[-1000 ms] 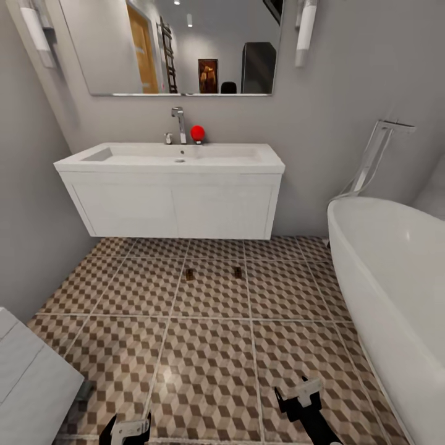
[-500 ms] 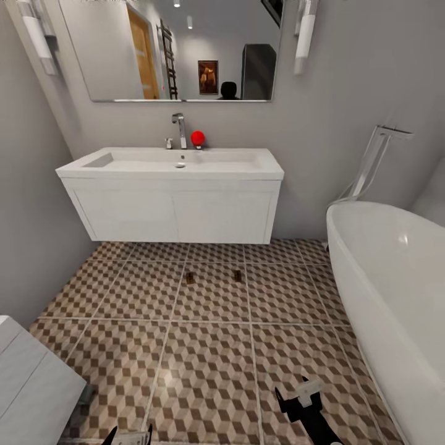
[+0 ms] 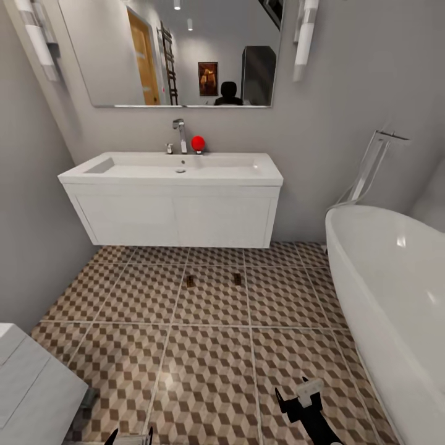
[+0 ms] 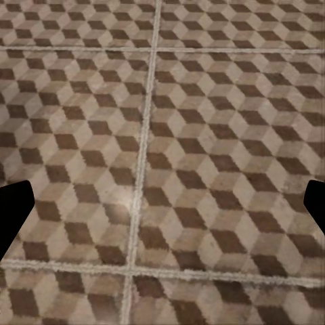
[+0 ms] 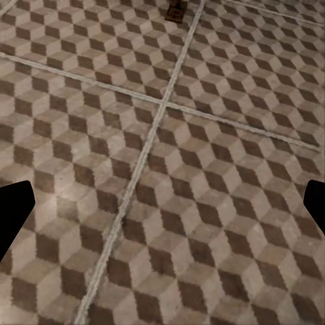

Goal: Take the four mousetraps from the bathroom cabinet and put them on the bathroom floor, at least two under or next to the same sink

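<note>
Two small brown mousetraps (image 3: 190,281) (image 3: 237,279) lie on the cube-patterned bathroom floor (image 3: 210,371), just in front of the white wall-hung sink (image 3: 173,170). One mousetrap (image 5: 177,10) also shows at the edge of the right wrist view. My right gripper (image 3: 296,395) (image 5: 162,203) hangs low over the tiles, well short of the traps, open with nothing between its fingers. My left gripper (image 3: 130,437) (image 4: 162,206) sits at the head view's bottom edge, open over bare tile. The cabinet is in view.
A white oval bathtub (image 3: 395,296) with a chrome floor faucet (image 3: 371,164) takes up the right side. A small white drawer unit (image 3: 31,383) stands at the near left. A red ball (image 3: 198,143) rests by the sink's faucet (image 3: 179,133), under a wall mirror (image 3: 179,49).
The whole head view has shifted, so the sink and floor sit lower in the picture. The left gripper has slipped toward the bottom edge. The two mousetraps have stayed put.
</note>
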Motion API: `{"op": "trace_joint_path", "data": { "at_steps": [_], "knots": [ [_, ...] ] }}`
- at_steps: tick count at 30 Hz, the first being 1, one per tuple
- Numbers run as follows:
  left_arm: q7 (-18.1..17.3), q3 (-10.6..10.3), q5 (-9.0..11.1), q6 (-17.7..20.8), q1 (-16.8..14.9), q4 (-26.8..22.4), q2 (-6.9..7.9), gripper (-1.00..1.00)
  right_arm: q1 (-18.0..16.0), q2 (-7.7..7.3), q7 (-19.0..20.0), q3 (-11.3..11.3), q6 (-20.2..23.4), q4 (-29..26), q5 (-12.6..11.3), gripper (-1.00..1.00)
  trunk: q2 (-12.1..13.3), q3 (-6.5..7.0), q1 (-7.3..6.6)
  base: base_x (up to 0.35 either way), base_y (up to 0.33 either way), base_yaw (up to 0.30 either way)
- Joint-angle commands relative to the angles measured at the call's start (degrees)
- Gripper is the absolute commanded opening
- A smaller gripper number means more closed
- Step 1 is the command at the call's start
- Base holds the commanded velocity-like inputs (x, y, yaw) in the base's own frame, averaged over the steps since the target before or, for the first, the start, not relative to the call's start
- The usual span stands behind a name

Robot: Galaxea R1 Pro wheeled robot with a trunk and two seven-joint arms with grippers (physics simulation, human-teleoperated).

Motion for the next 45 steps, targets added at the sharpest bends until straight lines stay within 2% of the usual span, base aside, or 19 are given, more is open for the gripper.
{"op": "trace_joint_path", "data": {
  "at_steps": [1, 45],
  "knots": [
    [0.1, -0.2, 0.1, -0.3, -0.1, 0.2, -0.02, 1.0, 0.0, -0.01, 0.0, 0.0, -0.1, 0.0, 0.1, 1.0, 0.4, 0.14, -0.23, 0.0, 0.0, 0.0],
    [0.1, -0.2, 0.2, -0.3, -0.1, 0.2, 0.05, 1.0, 0.0, -0.01, 0.0, 0.0, -0.1, 0.0, 0.1, 1.0, 18.0, 8.04, -9.9, 0.0, 0.0, 0.0]
  ]
}}
